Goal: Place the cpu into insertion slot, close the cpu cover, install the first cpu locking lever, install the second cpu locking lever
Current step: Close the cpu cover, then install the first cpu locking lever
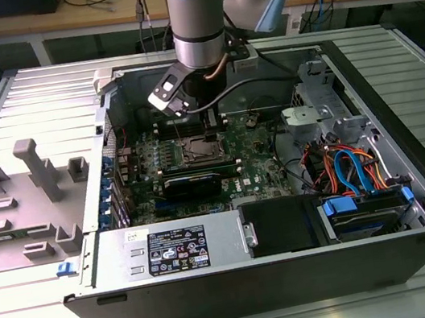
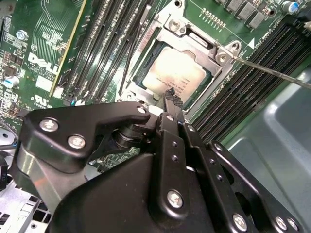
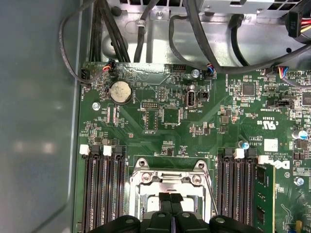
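Note:
The cpu lies flat in the insertion slot on the green motherboard, its dull silver top showing through the hole of the cpu cover. The silver cover frame lies down around the chip and also appears in the first wrist view as the cpu cover. A thin metal locking lever sticks out from one corner of the socket, away from the board. My gripper hangs just over the socket's edge, fingertips together with nothing between them. The gripper is over the same socket in the first wrist view and, in the exterior view, the gripper is under the arm.
Long black memory slots flank the socket on both sides. The open computer case holds a power supply and drives with blue and orange cables. A grey fixture stands at the exterior view's left. Black cables cross above the board.

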Controlling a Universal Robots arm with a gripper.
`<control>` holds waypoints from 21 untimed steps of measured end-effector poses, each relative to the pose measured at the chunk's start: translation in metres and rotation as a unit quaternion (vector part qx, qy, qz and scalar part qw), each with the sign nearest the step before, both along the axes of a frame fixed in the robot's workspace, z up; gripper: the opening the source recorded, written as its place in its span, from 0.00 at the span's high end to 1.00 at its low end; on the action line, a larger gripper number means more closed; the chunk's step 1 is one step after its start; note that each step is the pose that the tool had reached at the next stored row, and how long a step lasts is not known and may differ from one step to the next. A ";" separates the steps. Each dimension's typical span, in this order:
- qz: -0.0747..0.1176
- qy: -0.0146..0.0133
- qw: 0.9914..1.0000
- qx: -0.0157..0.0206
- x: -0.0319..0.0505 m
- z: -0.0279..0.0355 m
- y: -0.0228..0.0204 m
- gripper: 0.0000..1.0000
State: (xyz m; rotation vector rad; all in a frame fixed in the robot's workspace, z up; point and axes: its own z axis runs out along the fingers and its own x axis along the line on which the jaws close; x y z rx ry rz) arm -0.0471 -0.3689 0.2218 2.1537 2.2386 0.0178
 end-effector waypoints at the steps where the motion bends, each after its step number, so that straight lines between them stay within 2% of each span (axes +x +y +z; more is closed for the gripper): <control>1: 0.000 0.000 1.000 0.000 0.0005 0.0000 0.0000 0.89; 15: 0.000 0.000 1.000 0.000 0.0092 0.0008 0.0000 0.89; 16: 0.000 0.000 1.000 0.000 0.0092 0.0024 0.0001 0.89; 20: 0.000 0.000 1.000 0.000 0.0092 0.0241 0.0000 0.89; 21: 0.000 0.000 1.000 0.000 0.0092 0.0263 0.0000 0.89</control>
